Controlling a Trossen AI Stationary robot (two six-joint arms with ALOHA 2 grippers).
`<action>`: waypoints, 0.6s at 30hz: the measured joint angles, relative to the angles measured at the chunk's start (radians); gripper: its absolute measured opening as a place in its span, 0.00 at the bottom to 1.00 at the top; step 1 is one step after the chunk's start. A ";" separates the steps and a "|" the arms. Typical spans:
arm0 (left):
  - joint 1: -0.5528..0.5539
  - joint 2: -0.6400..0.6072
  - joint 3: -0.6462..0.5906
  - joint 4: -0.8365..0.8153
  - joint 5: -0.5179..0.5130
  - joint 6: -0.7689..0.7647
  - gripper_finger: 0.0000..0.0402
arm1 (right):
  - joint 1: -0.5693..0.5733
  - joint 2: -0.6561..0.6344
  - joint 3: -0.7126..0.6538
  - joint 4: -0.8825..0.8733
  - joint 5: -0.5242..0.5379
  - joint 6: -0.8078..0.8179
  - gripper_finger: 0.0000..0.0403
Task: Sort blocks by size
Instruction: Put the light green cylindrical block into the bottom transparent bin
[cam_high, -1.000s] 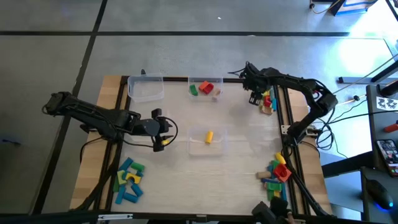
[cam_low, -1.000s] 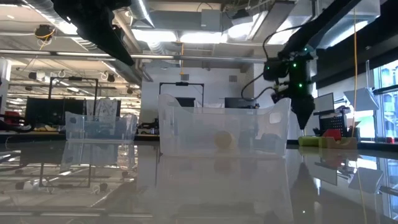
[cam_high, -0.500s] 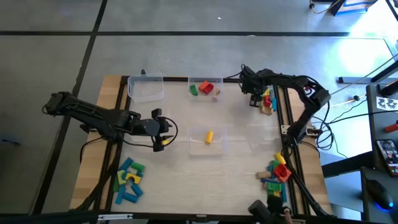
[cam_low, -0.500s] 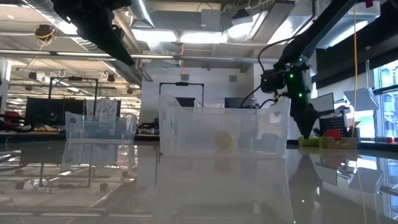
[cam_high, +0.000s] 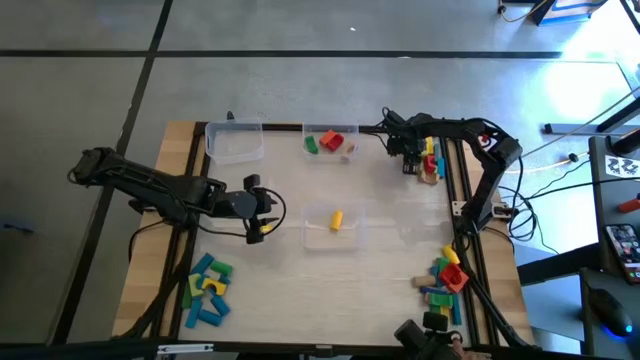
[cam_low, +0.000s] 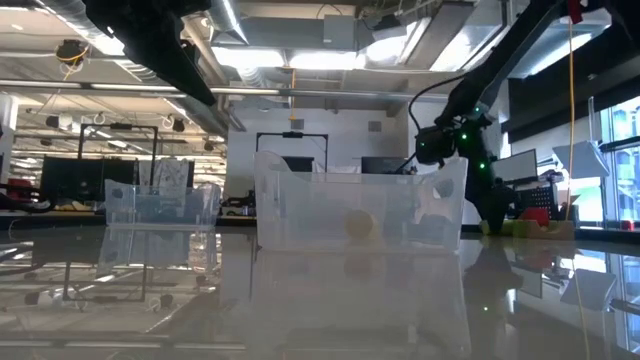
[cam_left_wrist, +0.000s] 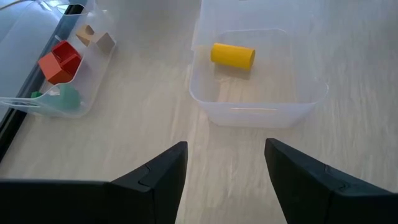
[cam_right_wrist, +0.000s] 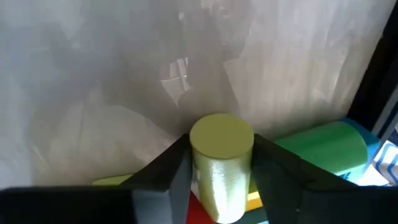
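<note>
The right pincer (cam_high: 408, 152) is down at the far right corner of the pale wooden counter (cam_high: 390, 250), buried in the small heap of mixed coloured blocks (cam_high: 430, 160) beside the dark rail, and here is the relation that matters: a pale yellow-green cylinder block (cam_right_wrist: 221, 165) sits squarely between its two dark fingers (cam_right_wrist: 165, 171), its round end face pointing out ahead of the wrist and its long axis running along the fingers, not across them. The fingers flank it on both curved sides and look to be touching or all but touching, so call it closing on the cylinder; a firm pinch is not yet certain. A green cylinder (cam_right_wrist: 323, 146) lies just beside it, close enough that a lift could nudge it. The sorting tubs are toward the counter's middle from here: the clear plastic tub holding red and green blocks (cam_high: 330, 142) is the nearest, with the clear tub holding one short yellow cylinder (cam_high: 334, 225) farther toward the centre. The left pincer (cam_high: 268, 208) waits spread and empty just beside that centre tub, well apart from this heap, so the right arm is plainly the one for this piece. More blocks (cam_high: 208, 290) lie at the near left corner.
</note>
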 joint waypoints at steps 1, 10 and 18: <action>0.000 0.000 0.000 0.000 0.000 0.000 0.52 | 0.000 0.000 0.000 0.001 0.000 -0.002 0.32; 0.000 0.000 0.000 0.000 0.000 0.000 0.52 | 0.000 0.000 0.000 0.004 -0.001 -0.001 0.32; 0.000 0.000 0.000 0.000 0.000 0.000 0.52 | 0.003 -0.058 -0.003 0.007 -0.040 0.055 0.31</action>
